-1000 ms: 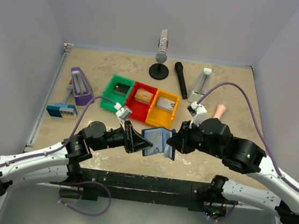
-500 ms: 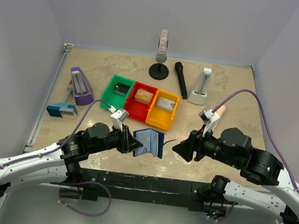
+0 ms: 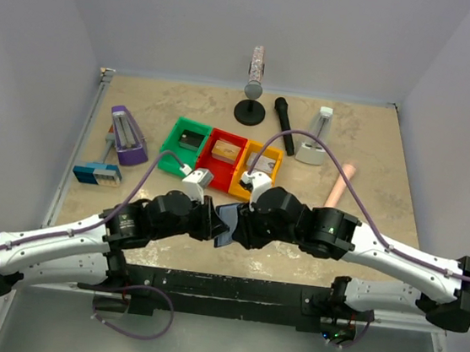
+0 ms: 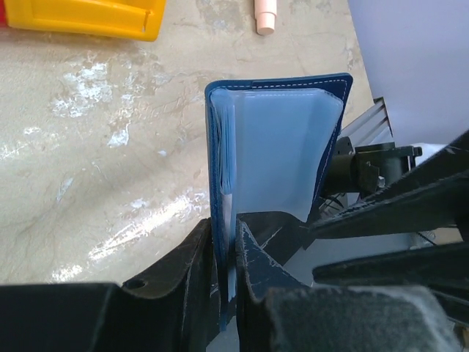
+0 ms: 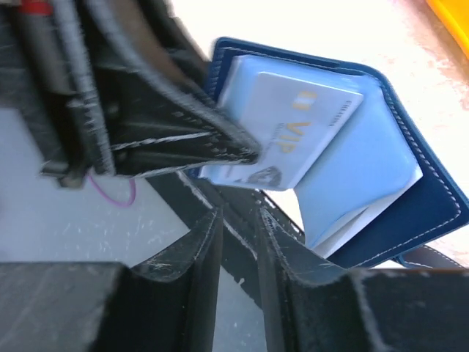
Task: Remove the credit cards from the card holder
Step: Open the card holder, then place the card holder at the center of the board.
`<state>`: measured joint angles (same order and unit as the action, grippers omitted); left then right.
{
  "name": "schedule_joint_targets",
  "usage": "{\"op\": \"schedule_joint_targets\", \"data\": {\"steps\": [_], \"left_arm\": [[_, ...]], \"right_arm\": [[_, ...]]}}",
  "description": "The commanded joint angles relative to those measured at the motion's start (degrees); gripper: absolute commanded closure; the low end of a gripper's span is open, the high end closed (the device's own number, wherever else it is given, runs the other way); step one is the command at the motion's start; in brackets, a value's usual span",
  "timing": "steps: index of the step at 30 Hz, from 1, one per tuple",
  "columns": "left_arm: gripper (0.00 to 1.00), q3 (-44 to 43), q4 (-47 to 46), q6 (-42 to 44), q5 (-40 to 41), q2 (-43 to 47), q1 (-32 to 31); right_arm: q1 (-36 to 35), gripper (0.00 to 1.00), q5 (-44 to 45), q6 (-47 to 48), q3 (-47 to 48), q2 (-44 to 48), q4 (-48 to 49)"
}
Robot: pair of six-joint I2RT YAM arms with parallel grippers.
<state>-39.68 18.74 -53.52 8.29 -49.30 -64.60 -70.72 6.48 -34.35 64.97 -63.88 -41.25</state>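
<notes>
The card holder [image 3: 224, 226] is a navy wallet with pale blue lining, held upright near the table's front edge. My left gripper [image 3: 211, 223] is shut on one of its leaves; the left wrist view shows the jaws [image 4: 222, 227] clamped on the wallet [image 4: 286, 139]. My right gripper [image 3: 239, 227] is right beside the wallet. In the right wrist view its jaws [image 5: 239, 216] stand slightly apart with nothing between them, just below a silvery grey card [image 5: 289, 121] marked VIP that sticks out of the open wallet [image 5: 410, 213]. The yellow-gold and black cards are not in view.
Green [image 3: 186, 141], red [image 3: 225, 154] and yellow [image 3: 258, 163] bins with small boxes stand behind the wallet. Further off are a purple metronome [image 3: 125, 136], a blue-and-white gadget [image 3: 97, 174], a microphone stand [image 3: 251, 106], a black microphone [image 3: 285, 124], a white metronome [image 3: 316, 138] and a peach cylinder [image 3: 342, 184].
My right gripper pulled away to the right half a second ago and has now come back left, close against the wallet. My left gripper has kept hold of the wallet and shifted slightly.
</notes>
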Motion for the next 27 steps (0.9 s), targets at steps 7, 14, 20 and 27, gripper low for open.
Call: {"op": "schedule_joint_targets", "data": {"steps": [7,14,20,27], "left_arm": [[1.00,6.98,-4.59,-3.26,-0.47,6.14,-0.35],[1.00,10.67,-4.24,-4.31,0.58,8.08,-0.27],[1.00,12.43,-6.17,-4.93,1.37,4.22,-0.27],[1.00,14.28,-16.87,-4.67,-0.90,-4.83,0.96]], "right_arm": [[14.55,0.75,-5.60,-4.77,-18.38,5.08,8.56],[17.54,0.76,-2.44,-3.54,-21.03,13.58,5.32],[17.54,0.76,-4.27,0.24,-22.07,26.77,7.57],[17.46,0.75,-20.17,-0.10,-26.29,22.33,20.67]]}}
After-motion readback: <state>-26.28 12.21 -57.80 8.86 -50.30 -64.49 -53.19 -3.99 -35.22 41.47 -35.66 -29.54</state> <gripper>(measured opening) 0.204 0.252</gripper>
